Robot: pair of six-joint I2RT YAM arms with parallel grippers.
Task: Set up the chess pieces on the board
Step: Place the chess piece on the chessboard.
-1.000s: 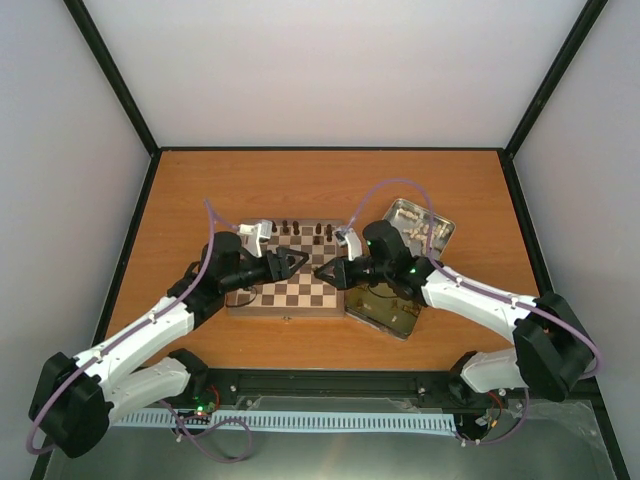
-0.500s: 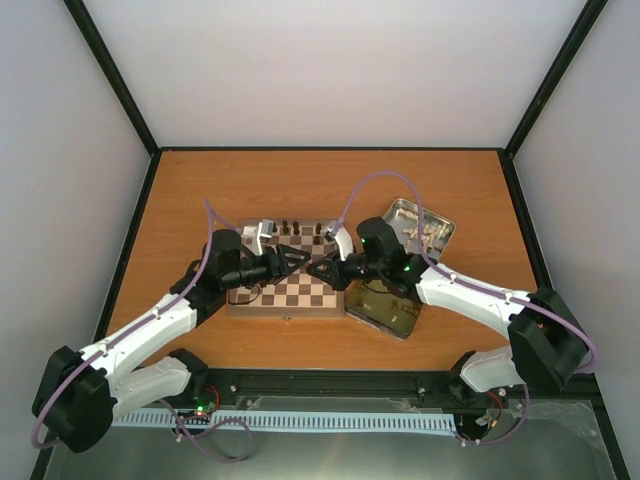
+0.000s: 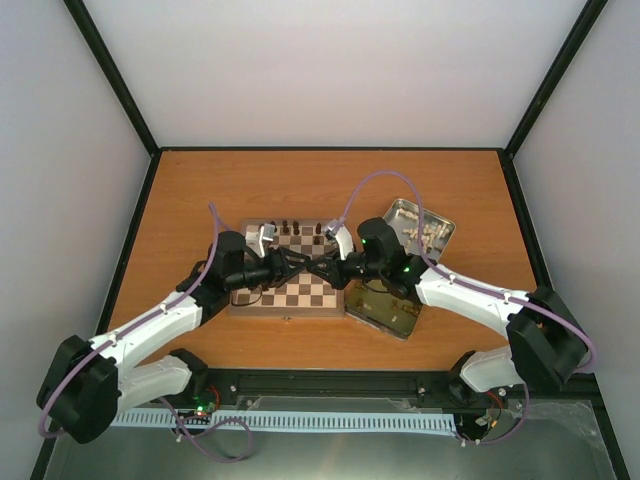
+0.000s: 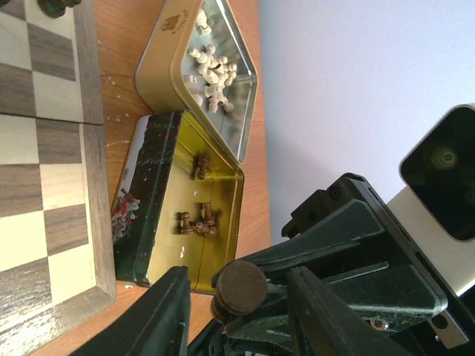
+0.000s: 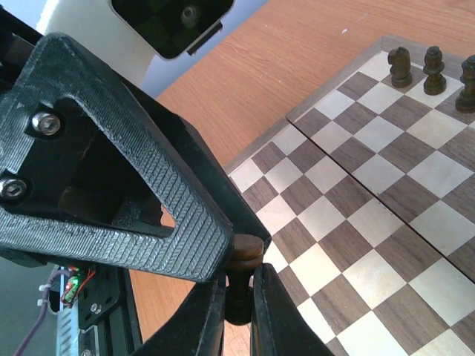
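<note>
Mid-frame in the top view, over the small square brown-and-cream checked wooden chessboard (image 3: 300, 292), the right gripper (image 5: 239, 293) pinches a dark-brown turned chess piece (image 5: 246, 251) — the left gripper (image 4: 239, 297) brackets it, jaws narrowly apart.

Gold-lined tin (image 4: 145, 185) just beside silver-lined tin (image 4: 241, 111), both open, on orange wooden table (image 3: 200, 180).

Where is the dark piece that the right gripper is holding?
The dark piece is pinched in the right gripper over the board, right of its centre in the top view, with the left gripper open around it.
</note>
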